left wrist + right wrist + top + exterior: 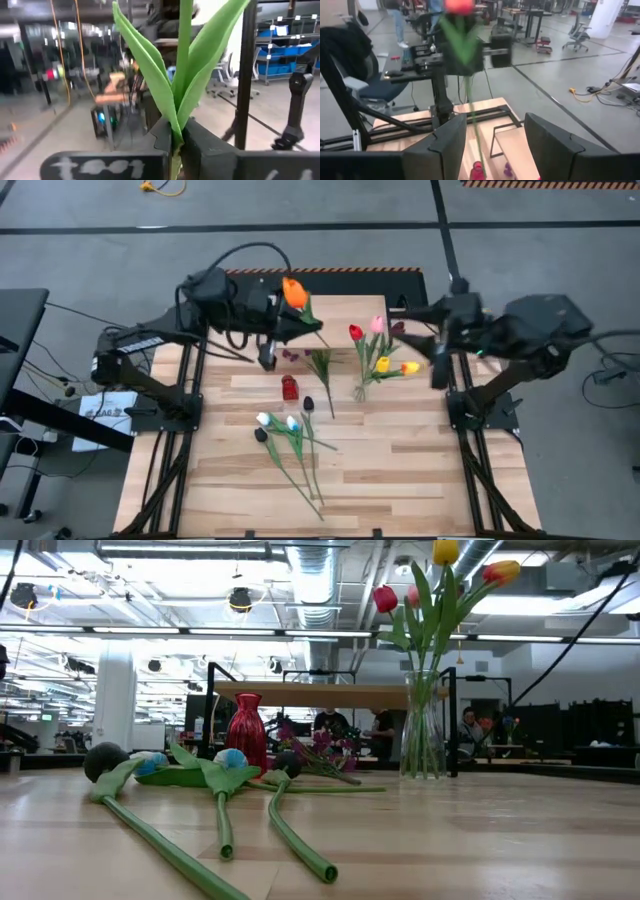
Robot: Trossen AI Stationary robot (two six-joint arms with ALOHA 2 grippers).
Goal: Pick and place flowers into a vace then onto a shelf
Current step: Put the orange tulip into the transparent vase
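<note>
Currently the task stands partway through its first stage. Nearest the front edge of the light plank tabletop (400, 480), 4 loose long-stemmed artificial tulips (290, 442) with white, pale blue and black heads lie flat and unplaced; the low view shows their green stems (222, 825) reaching toward the camera. Beyond them stand a small red ribbed glass vase (290, 387), empty as far as can be seen, and, to its right, a clear glass vase (424, 728) already loaded with red, pink, yellow and orange tulips (378, 348). A leafy sprig with purple blossoms (318, 362) lies on the table between the 2 vases.

The left gripper (267, 358) hangs over the far-left part of the table, left of the sprig, clamped on the stem of an orange tulip (293, 292); the left wrist view shows green leaves (175, 85) rising from between the pressed fingers (160, 145). The right gripper (438, 372) waits at the table's right edge, fingers (447, 142) part open and empty.

At the far edge, the small light-wood shelf on black metal legs (310, 693) carries nothing visible.

Judged remaining: insert the held tulip, load the 4 near tulips and the sprig, then move the vase onto the shelf.

No brand or label is legible in any view, only some writing on the left gripper's fingers.
</note>
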